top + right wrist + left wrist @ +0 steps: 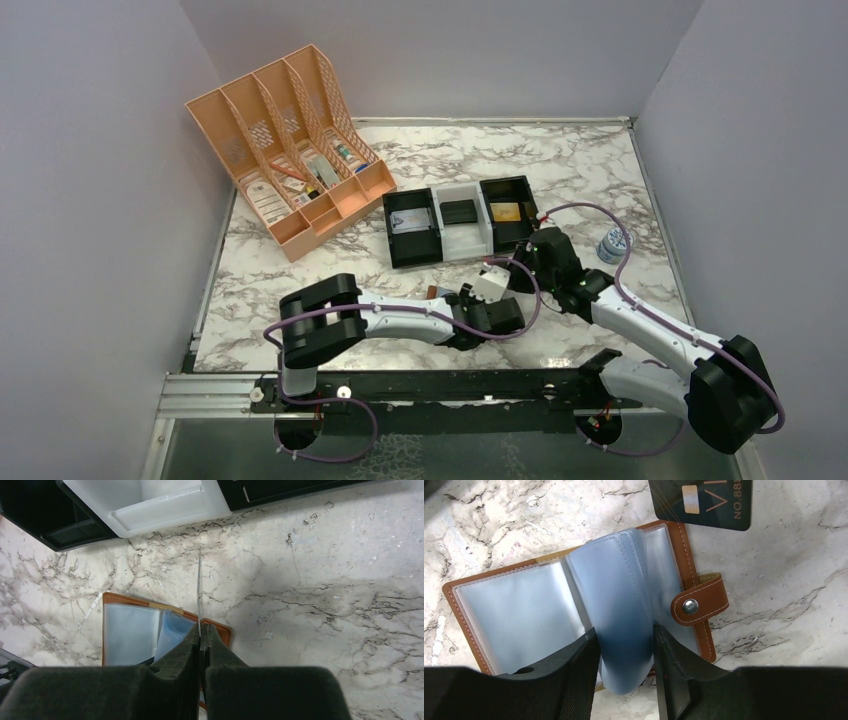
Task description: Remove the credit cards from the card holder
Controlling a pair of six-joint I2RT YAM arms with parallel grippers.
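Just in front of the black-and-white trays (470,248), on the marble surface (260,270), you have the card holder (524,615) lying spread open with its snap tab (699,605) undone. Your right jaws are clenched on a dark credit card (701,502), held on edge and clear of the holder, nearer the trays than the holder is. That card looks out, with only the setting-down left. Your left jaws are pinching a pale blue pocket leaf (619,595), which bows up between them. You cannot tell whether a card sits inside it or in the other pockets, so I judge the task partly done.
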